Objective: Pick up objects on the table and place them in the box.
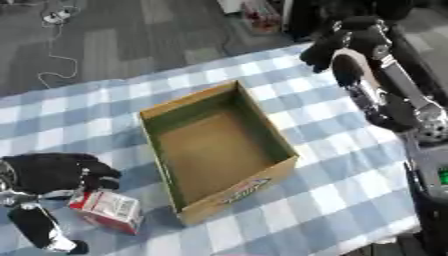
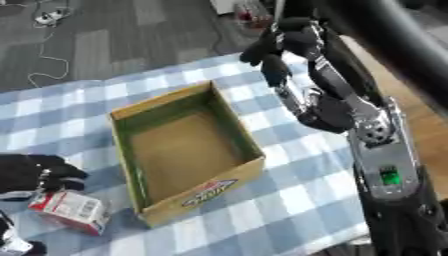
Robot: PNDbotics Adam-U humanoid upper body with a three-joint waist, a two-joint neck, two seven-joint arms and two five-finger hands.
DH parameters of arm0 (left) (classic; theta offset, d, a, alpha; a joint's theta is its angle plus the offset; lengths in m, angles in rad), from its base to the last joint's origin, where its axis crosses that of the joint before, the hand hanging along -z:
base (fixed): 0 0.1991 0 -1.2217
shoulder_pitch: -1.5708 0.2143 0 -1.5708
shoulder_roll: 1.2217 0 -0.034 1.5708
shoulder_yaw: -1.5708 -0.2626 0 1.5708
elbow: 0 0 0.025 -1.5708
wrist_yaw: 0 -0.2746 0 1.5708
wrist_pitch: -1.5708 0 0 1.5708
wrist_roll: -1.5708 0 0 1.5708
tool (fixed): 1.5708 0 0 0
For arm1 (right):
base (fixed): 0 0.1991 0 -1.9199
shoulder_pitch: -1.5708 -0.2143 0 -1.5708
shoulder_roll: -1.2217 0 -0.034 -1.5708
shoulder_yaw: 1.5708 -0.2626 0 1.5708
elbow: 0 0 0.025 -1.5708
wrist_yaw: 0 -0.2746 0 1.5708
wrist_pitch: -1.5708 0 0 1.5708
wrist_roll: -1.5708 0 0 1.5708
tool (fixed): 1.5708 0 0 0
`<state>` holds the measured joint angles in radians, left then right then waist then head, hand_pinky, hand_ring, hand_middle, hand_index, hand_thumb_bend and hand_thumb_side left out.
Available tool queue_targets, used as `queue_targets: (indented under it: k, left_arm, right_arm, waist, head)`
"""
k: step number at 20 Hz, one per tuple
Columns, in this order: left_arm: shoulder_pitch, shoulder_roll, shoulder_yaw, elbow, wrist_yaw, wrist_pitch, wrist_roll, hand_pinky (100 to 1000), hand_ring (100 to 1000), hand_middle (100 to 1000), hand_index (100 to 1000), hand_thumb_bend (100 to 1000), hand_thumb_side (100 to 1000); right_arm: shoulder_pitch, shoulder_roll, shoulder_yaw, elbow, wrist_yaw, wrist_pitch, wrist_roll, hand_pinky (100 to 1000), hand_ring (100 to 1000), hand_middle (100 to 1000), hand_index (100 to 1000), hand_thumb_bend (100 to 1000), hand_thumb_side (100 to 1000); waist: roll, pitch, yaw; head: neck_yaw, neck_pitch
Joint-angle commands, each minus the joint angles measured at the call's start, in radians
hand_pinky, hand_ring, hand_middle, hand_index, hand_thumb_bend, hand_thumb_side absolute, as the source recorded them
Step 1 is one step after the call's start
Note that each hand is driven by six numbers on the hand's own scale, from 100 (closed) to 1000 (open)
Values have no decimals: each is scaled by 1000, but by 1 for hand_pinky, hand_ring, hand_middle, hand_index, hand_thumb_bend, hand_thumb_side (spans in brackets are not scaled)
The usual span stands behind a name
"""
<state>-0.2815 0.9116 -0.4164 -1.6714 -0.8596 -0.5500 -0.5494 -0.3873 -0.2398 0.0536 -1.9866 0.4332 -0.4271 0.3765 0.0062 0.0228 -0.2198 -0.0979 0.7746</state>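
Left hand [image 1: 54, 172], low at the near left, fingers stretched out beside a red-and-white carton [image 1: 108, 210] lying on the checked cloth [image 1: 332, 195] just beside the box's near corner. Open cardboard box [image 1: 219, 150] mid-table, empty. Right hand [image 1: 337, 47] raised beyond the far right, fingers curled, holding nothing

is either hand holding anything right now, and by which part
The left hand is open at the end of, and not yet holding, the small red and white carton, which rests on the table. The right hand holds nothing.
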Motion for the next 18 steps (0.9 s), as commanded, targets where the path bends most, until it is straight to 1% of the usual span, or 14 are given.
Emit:
queue_targets:
  k: [1,3,4,5,6,7,8,9,11,12,14,16,17,18]
  left_arm:
    - [-14,12,7,5,-19,-204,-196,1000,909,962,1000,391,818]
    - [-13,8,9,10,-29,-200,-192,990,821,921,1000,362,798]
    - [-12,5,11,12,-34,-197,-187,850,725,872,993,318,777]
    - [-12,3,12,14,-38,-195,-181,664,576,807,976,252,794]
    - [-12,1,15,13,-42,-191,-166,563,493,748,956,207,808]
    - [-11,0,17,10,-44,-190,-145,420,385,646,911,126,825]
    - [-10,-2,21,6,-41,-190,-111,342,318,586,865,100,805]
    - [-7,0,23,4,-39,-191,-77,220,220,495,778,100,786]
    - [-1,-2,30,5,-23,-190,-2,100,126,416,689,100,782]
    - [3,-2,31,10,-16,-190,27,100,100,382,608,100,778]
    - [6,-1,30,21,-11,-193,61,100,100,317,527,100,757]
    - [8,-1,31,26,-15,-196,81,100,100,266,490,100,732]
    - [10,-1,31,27,-19,-198,91,100,100,193,454,100,707]
    - [12,-1,31,27,-19,-201,102,100,100,164,441,100,695]
  right_arm:
    - [-17,-8,-3,-13,-5,0,3,394,441,512,680,100,1000]
    - [-17,-8,-3,-13,-5,-1,3,394,441,512,680,100,1000]
    - [-17,-8,-3,-13,-5,-1,3,394,441,512,680,100,1000]
    - [-17,-7,-3,-13,-6,-1,3,394,441,512,680,100,1000]
    - [-17,-8,-3,-13,-6,-1,3,394,441,512,680,100,1000]
    - [-17,-8,-3,-13,-6,-1,3,394,441,512,680,100,1000]
    - [-16,-8,-4,-13,-6,-1,3,394,441,512,680,100,1000]
    - [-16,-8,-4,-13,-6,-1,3,394,441,512,680,100,1000]
    - [-16,-8,-4,-13,-7,-1,3,394,441,512,680,100,1000]
    - [-16,-8,-4,-13,-7,-1,3,394,441,512,680,100,1000]
    - [-16,-9,-4,-13,-7,-1,3,394,441,512,680,100,1000]
    - [-16,-9,-5,-13,-8,-1,3,394,441,512,680,100,1000]
    - [-16,-9,-5,-13,-8,-1,2,394,441,512,680,100,1000]
    - [-15,-9,-5,-13,-8,-1,3,394,441,512,680,100,1000]
  waist:
    - [1,-9,-1]
    - [1,-9,-1]
    - [1,-9,0]
    - [1,-9,0]
    - [0,-9,0]
    - [0,-9,1]
    - [0,-10,1]
    - [0,-10,2]
    - [0,-9,2]
    - [0,-9,2]
    - [0,-9,2]
    - [0,-9,3]
    - [0,-9,3]
    - [0,-9,3]
  head:
    - [-11,-5]
    - [-12,-5]
    - [-12,-5]
    - [-13,-5]
    - [-13,-5]
    - [-14,-5]
    - [-14,-5]
    - [-15,-5]
    - [-16,-5]
    - [-16,-5]
    - [-16,-5]
    - [-17,-5]
    - [-17,-5]
    - [-17,-5]
